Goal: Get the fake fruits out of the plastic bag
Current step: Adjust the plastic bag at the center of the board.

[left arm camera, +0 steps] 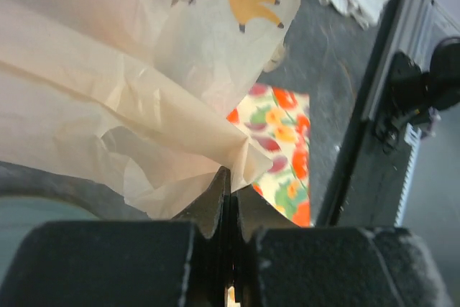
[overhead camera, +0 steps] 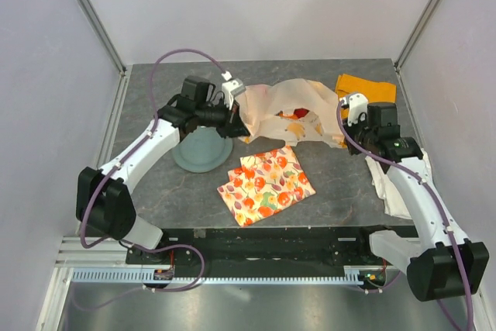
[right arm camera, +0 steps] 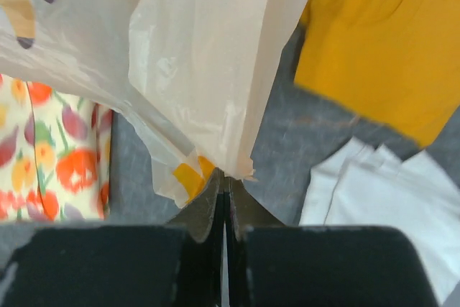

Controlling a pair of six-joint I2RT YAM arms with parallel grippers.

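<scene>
Both pincers are pressed together on film. The left pincer (left arm camera: 228, 186) clamps a crumpled edge of the thin translucent cream plastic bag (overhead camera: 283, 106) and the right pincer (right arm camera: 224, 181) clamps the opposite edge, so the bag hangs stretched between them over the far middle of the dark grey surface (overhead camera: 341, 191), its long axis running left to right and its belly sagging. The small glossy fake fruits (overhead camera: 301, 116) are probably the red-orange shapes showing through the film; which end the mouth faces cannot be told. Judgement: hold both grips firm, raise the closed end above the mouth and tip gently, since the film looks easy to tear.
</scene>
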